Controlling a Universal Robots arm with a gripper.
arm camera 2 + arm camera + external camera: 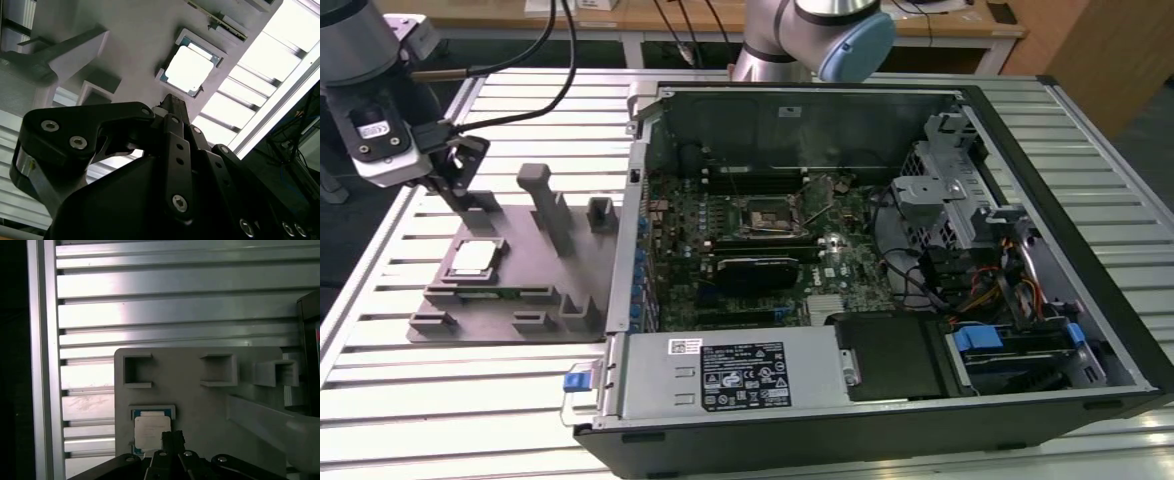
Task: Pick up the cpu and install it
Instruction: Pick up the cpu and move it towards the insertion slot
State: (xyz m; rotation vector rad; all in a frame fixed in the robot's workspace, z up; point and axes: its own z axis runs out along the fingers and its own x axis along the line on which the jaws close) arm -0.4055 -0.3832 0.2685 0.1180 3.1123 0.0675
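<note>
The cpu (474, 258), a small square chip with a silver top, lies flat in a recess of the grey tray (531, 262) at the exterior view's left. My gripper (462, 204) hangs just above the tray, a little beyond the cpu, its two narrow black fingers pressed together with nothing between them. In both wrist views the cpu (189, 67) (149, 431) sits right off the fingertips (168, 101) (172, 438), apart from them. The black socket (771, 215) with its metal frame sits in the middle of the motherboard inside the open computer case.
The open case (1014, 120) lies on its side on a slatted aluminium table (494, 100), close beside the tray. Upright posts (540, 195) rise from the tray near my gripper. A green memory stick (222, 22) rests in a tray slot. Cables trail behind the arm.
</note>
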